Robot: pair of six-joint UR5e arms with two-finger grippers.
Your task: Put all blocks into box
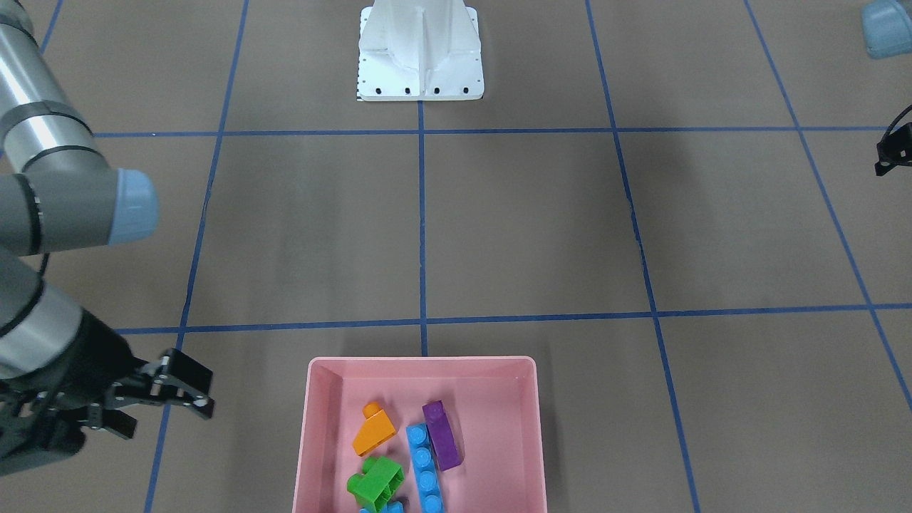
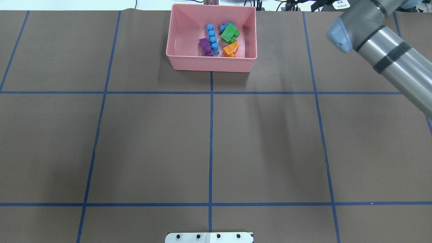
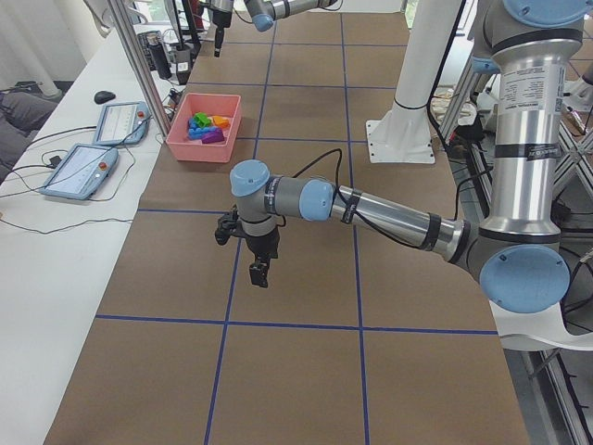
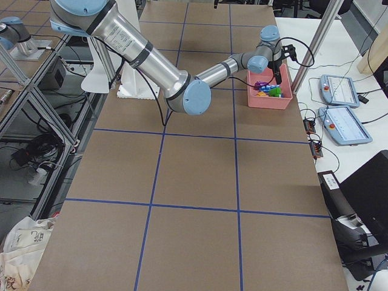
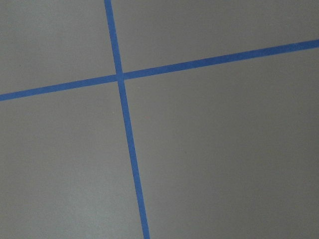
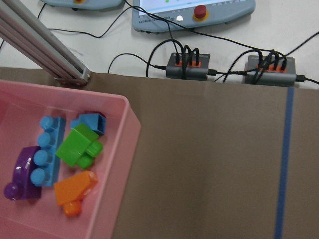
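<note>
The pink box (image 1: 315,427) stands at the table's far edge, also in the overhead view (image 2: 209,64) and the right wrist view (image 6: 119,164). In it lie the orange sloped block (image 1: 374,431), the long purple block (image 1: 442,434), the long light-blue block (image 1: 425,467), the green block (image 1: 375,482) and the small light-blue block (image 1: 388,508), which is partly under the green one. My right gripper (image 1: 160,402) hangs open and empty beside the box, apart from it. My left gripper (image 1: 894,146) is far from the box, over bare table.
The white robot base plate (image 1: 420,71) sits at the near middle edge. Blue tape lines (image 5: 124,119) grid the brown table. Beyond the box are an aluminium post (image 6: 40,45), cable boxes (image 6: 187,67) and teach pendants (image 3: 83,167).
</note>
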